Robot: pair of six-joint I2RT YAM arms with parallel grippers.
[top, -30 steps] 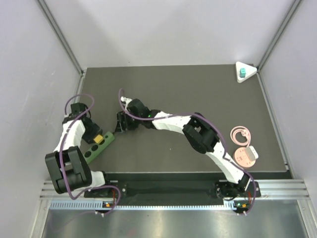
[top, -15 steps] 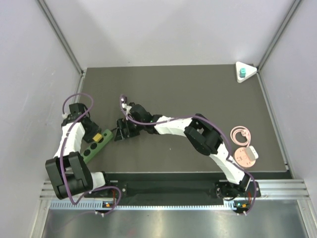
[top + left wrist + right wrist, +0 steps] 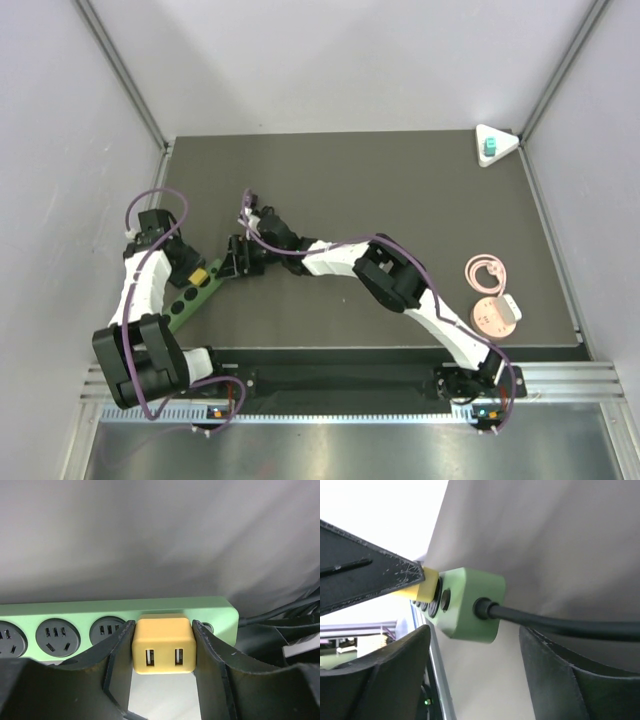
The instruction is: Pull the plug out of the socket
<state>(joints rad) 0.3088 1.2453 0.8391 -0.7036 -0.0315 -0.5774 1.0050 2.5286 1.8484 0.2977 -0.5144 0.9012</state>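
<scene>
The teal plug [image 3: 489, 148] sits in the white triangular socket [image 3: 503, 140] at the far right back corner of the mat, far from both grippers. My left gripper [image 3: 193, 268] [image 3: 163, 628] is shut on a yellow cube [image 3: 163, 645] plugged into a green power strip [image 3: 190, 297] at the left of the mat. My right gripper [image 3: 237, 257] [image 3: 475, 647] is open, its fingers to either side of the cable end of the green strip [image 3: 470, 605], not touching it.
A black cable [image 3: 560, 626] leaves the strip's end. A pink ring [image 3: 486, 272], a round pink disc [image 3: 495, 316] and a small white cube [image 3: 512, 302] lie at the right front. Grey walls close in the mat on three sides.
My right gripper has moved left and closer to the strip's cable end. The left arm has risen slightly. The teal plug has not moved.
</scene>
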